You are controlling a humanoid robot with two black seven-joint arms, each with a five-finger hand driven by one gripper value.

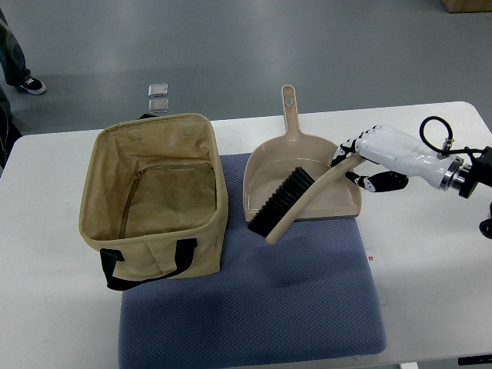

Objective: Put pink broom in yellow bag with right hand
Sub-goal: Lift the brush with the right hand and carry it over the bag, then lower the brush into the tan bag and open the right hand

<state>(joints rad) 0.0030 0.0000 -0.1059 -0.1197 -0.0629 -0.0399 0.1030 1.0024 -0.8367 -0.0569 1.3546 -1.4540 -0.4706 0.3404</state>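
A pale pink broom (296, 204) with black bristles is held tilted above a matching pink dustpan (296, 165) on the blue mat. Its handle points up and to the right, into my right hand (355, 161). That white hand comes in from the right edge and its fingers are curled around the end of the broom's handle. The bristle end hangs over the dustpan's front lip, toward the mat. A yellow-tan fabric bag (154, 196) with black handles stands open on the left, with nothing inside. My left arm does not show.
A blue mat (254, 307) covers the middle of the white table (430, 277). A person's shoe (31, 84) stands on the floor at the upper left. Two small clear items (159, 96) lie on the floor behind the bag.
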